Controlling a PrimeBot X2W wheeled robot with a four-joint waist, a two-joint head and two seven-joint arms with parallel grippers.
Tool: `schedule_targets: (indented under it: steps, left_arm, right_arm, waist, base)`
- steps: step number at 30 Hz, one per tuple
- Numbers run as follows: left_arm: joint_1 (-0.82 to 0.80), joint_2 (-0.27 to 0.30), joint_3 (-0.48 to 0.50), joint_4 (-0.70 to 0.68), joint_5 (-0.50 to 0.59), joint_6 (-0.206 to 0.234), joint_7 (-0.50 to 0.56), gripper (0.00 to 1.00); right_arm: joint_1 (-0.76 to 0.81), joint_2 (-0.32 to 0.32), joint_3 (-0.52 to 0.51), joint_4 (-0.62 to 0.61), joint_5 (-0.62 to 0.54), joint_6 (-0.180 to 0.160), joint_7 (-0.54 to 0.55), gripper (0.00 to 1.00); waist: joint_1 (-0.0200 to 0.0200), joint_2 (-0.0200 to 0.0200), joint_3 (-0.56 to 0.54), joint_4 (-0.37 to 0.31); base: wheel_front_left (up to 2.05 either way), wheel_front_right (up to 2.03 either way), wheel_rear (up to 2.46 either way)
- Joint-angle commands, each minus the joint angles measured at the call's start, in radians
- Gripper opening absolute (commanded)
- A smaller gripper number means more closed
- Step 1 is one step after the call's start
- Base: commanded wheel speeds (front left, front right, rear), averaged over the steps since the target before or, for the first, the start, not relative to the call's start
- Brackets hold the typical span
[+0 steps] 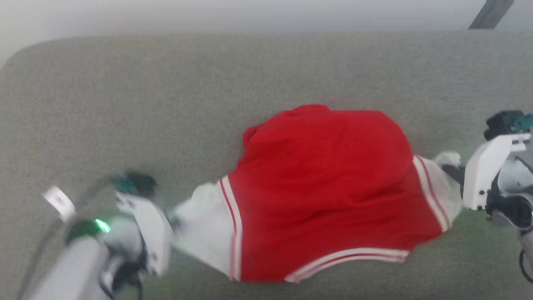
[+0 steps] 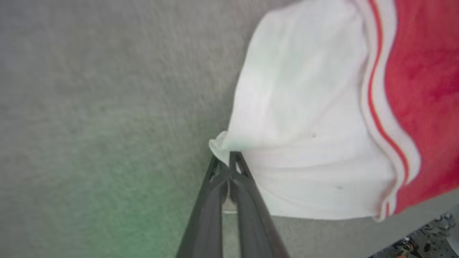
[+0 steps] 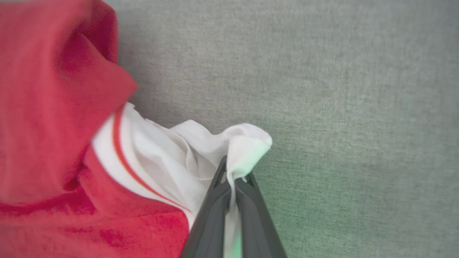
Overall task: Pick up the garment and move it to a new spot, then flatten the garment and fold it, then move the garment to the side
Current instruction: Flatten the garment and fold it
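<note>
Grey woven cloth covers the desk (image 1: 166, 83), which fills the head view up to a pale wall (image 1: 250, 12) along the top edge. The garment (image 1: 325, 187) lies at centre right of that view with a plain red side up. Its striped neckline (image 1: 345, 256) faces the bottom edge and a white sleeve runs out to each side.

The left hand (image 2: 229, 157) is closed on the very tip of one white sleeve (image 2: 304, 118); in the left wrist view only a small fold of cloth sits between the dark fingers. The right hand (image 3: 233, 175) is likewise clamped on the other sleeve (image 3: 200, 150), with a bunched tuft standing above the fingertips in the right wrist view.

Both pinches look set, so the step in hand seems to be carrying the shirt to its new spot by the sleeves. The left grip is shallow, so a sharp pull could strip the cloth out. A smooth, unhurried lift suits it better.

The two hands should rise together and level, wide enough apart that the red body hangs without sagging into a heap, but not so taut that either sleeve tears free. Travel should be matched, neither hand leading. On setting down, letting the hanging edge touch first and then drawing the sleeves away from it would lay the shirt nearly flat and spare work in the smoothing to come.
</note>
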Motion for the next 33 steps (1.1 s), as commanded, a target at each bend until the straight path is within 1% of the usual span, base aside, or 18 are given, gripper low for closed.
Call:
schedule_targets:
  steps: [1, 2, 5, 9, 12, 16, 21, 25, 30, 33]
  left_arm:
    - [-0.039, 0.025, 0.02, -0.013, 0.002, 0.013, 0.009, 0.0]
    - [-0.046, 0.034, 0.025, -0.037, 0.002, 0.015, 0.023, 0.0]
    - [-0.102, 0.068, 0.049, -0.103, -0.005, 0.028, 0.064, 0.0]
    - [-0.195, 0.111, 0.072, -0.177, -0.001, 0.029, 0.118, 0.0]
    - [-0.277, 0.13, 0.086, -0.201, -0.006, 0.018, 0.141, 0.0]
    - [-0.393, 0.137, 0.099, -0.18, -0.004, 0.01, 0.147, 0.0]
    - [-0.546, 0.135, 0.104, -0.111, 0.006, -0.013, 0.118, 0.0]
    - [-0.653, 0.12, 0.095, -0.025, 0.015, -0.033, 0.071, 0.0]
    - [-0.752, 0.108, 0.084, 0.076, 0.026, -0.052, -0.012, 0.0]
    - [-0.81, 0.099, 0.072, 0.134, 0.036, -0.061, -0.063, 0.0]
  right_arm:
    - [-0.014, -0.01, 0.004, -0.02, 0.001, 0.0, 0.001, 0.0]
    - [-0.021, -0.014, 0.005, -0.041, -0.001, -0.001, -0.004, 0.0]
    - [-0.048, 0.001, 0.003, -0.102, 0.005, 0.0, -0.013, 0.0]
    - [-0.096, 0.014, 0.005, -0.176, 0.005, 0.0, -0.015, 0.0]
    - [-0.143, 0.023, 0.016, -0.212, -0.011, 0.0, -0.028, 0.0]
    - [-0.223, 0.037, 0.032, -0.223, -0.037, 0.0, -0.082, 0.0]
    - [-0.343, 0.072, 0.038, -0.167, -0.062, 0.0, -0.184, 0.0]
    - [-0.436, 0.107, 0.044, -0.101, -0.073, 0.0, -0.257, 0.0]
    - [-0.526, 0.126, 0.091, -0.003, -0.092, 0.0, -0.32, 0.0]
    - [-0.578, 0.127, 0.114, 0.059, -0.106, -0.001, -0.361, 0.0]
  waist:
    - [0.0, 0.0, -0.03, -0.007]
    - [0.0, 0.0, -0.044, -0.009]
    - [0.0, 0.0, -0.085, -0.017]
    - [0.0, 0.0, -0.134, -0.028]
    - [0.0, 0.0, -0.17, -0.037]
    - [0.0, 0.0, -0.211, -0.044]
    - [0.0, 0.0, -0.232, -0.05]
    - [0.0, 0.0, -0.235, -0.052]
    - [0.0, 0.0, -0.221, -0.051]
    - [0.0, 0.0, -0.189, -0.047]
  base:
    - [0.0, 0.0, 0.0]
    - [0.0, 0.0, 0.0]
    - [0.0, 0.0, 0.0]
    - [0.0, 0.0, 0.0]
    - [0.0, 0.0, 0.0]
    - [0.0, 0.0, 0.0]
    - [0.0, 0.0, 0.0]
    - [0.0, 0.0, 0.0]
    - [0.0, 0.0, 0.0]
    - [0.0, 0.0, 0.0]
